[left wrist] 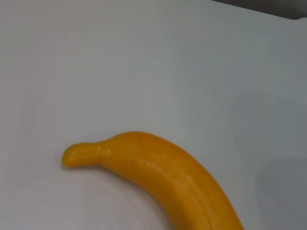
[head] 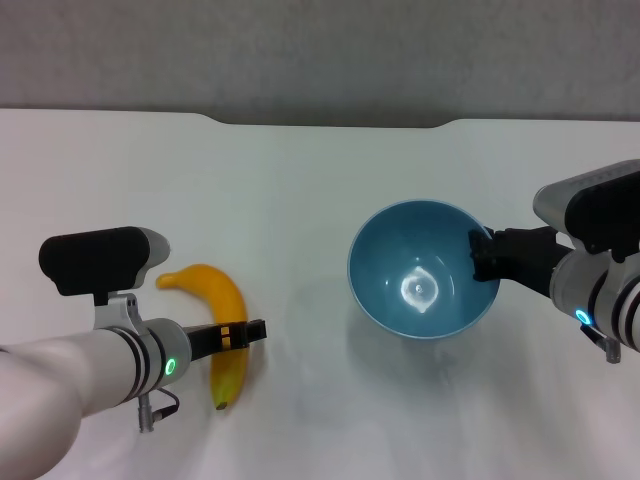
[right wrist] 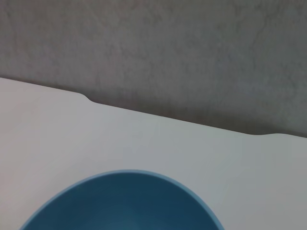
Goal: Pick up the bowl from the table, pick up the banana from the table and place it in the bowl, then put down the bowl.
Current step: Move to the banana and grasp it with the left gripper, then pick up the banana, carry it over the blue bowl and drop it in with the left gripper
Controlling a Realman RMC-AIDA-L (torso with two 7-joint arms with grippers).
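Right gripper [head: 478, 255] pinches the rim of the bowl [head: 424, 270] above the white surface [head: 300, 190]; left gripper [head: 245, 333], its grip unclear, straddles the banana [head: 222, 325], which wants a firm mid-body grip before lifting.

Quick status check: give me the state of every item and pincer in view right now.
bowl: upright, empty, rim gripped by the right pincer.
banana: unpeeled, lying on the table, outside the bowl.
left pincer: over the banana's middle, grip unclear.
right pincer: shut on the bowl's rim.
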